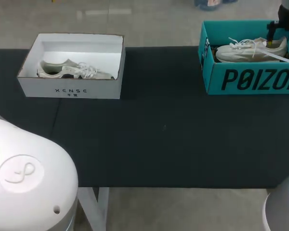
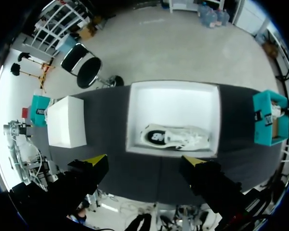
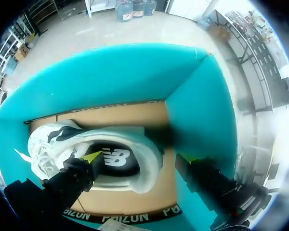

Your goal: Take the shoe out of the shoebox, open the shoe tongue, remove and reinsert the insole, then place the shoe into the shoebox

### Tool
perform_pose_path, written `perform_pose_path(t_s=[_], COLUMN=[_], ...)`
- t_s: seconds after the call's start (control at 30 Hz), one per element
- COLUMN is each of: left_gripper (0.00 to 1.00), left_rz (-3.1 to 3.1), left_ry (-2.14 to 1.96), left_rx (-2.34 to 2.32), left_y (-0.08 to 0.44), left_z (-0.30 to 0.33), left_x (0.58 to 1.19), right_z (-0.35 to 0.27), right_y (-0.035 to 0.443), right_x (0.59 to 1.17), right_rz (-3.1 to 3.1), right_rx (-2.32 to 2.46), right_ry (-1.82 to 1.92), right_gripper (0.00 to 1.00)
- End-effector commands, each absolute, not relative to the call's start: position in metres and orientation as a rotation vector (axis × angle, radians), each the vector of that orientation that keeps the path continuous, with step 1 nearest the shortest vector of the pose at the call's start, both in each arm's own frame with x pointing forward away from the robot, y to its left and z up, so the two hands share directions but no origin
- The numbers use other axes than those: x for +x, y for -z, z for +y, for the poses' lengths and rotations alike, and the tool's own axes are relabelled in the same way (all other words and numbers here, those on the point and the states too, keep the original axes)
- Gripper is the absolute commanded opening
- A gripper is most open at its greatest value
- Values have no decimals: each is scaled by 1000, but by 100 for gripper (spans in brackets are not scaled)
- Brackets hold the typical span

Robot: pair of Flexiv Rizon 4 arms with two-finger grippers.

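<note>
A white shoe [image 1: 250, 49] lies in the teal shoebox [image 1: 250, 79] at the table's back right. My right gripper [image 1: 271, 34] hangs over that box's far end. In the right wrist view it [image 3: 138, 158] is open just above the shoe's [image 3: 72, 139] heel: one yellow fingertip [image 3: 92, 156] is over the dark insole, the other beside the heel near the teal wall [image 3: 202, 115]. A second white shoe [image 1: 72, 70] lies in the white shoebox [image 1: 70, 89] at the back left. My left gripper [image 2: 144, 161] stands open high above that box [image 2: 135, 115] and its shoe [image 2: 176, 137], holding nothing.
The table [image 1: 159, 139] is covered in black cloth. In the left wrist view a white lid or box [image 2: 66, 121] lies on the cloth beside the white shoebox, on the side away from the teal box [image 2: 267, 118].
</note>
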State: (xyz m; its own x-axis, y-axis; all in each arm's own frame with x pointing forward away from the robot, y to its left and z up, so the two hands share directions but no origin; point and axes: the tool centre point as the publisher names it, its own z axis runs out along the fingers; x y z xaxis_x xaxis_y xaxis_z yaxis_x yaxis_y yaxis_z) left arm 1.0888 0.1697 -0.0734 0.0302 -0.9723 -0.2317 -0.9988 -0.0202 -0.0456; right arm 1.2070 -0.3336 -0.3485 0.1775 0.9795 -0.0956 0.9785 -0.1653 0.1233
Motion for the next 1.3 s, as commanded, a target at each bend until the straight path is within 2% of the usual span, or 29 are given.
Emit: perform_pose_path(t_s=[0.03, 0.77, 0.97, 1.07, 1.1, 1.17, 1.3], left_gripper=[100, 100, 100, 100, 100, 100, 100], left_rz=[2041, 1991, 1991, 1991, 1991, 1991, 1991], left_ry=[-202, -163, -163, -163, -163, -163, -163], left_rx=[-2120, -2126, -2126, -2126, -2126, -2126, -2126], left_y=[72, 61, 61, 61, 61, 61, 61], left_z=[175, 184, 184, 184, 184, 184, 184], left_x=[1090, 1078, 1078, 1078, 1078, 1078, 1078], right_z=[-334, -344, -346, -347, -347, -348, -349], right_y=[357, 391, 394, 394, 394, 394, 393], right_x=[1215, 1217, 1214, 1214, 1213, 1213, 1213], right_rz=[1963, 1951, 1954, 1954, 1953, 1953, 1959], right_rx=[2365, 2405, 2407, 2407, 2407, 2405, 2387], right_ry=[102, 172, 196, 201, 202, 205, 231], right_gripper=[100, 100, 90, 58, 59, 50, 49])
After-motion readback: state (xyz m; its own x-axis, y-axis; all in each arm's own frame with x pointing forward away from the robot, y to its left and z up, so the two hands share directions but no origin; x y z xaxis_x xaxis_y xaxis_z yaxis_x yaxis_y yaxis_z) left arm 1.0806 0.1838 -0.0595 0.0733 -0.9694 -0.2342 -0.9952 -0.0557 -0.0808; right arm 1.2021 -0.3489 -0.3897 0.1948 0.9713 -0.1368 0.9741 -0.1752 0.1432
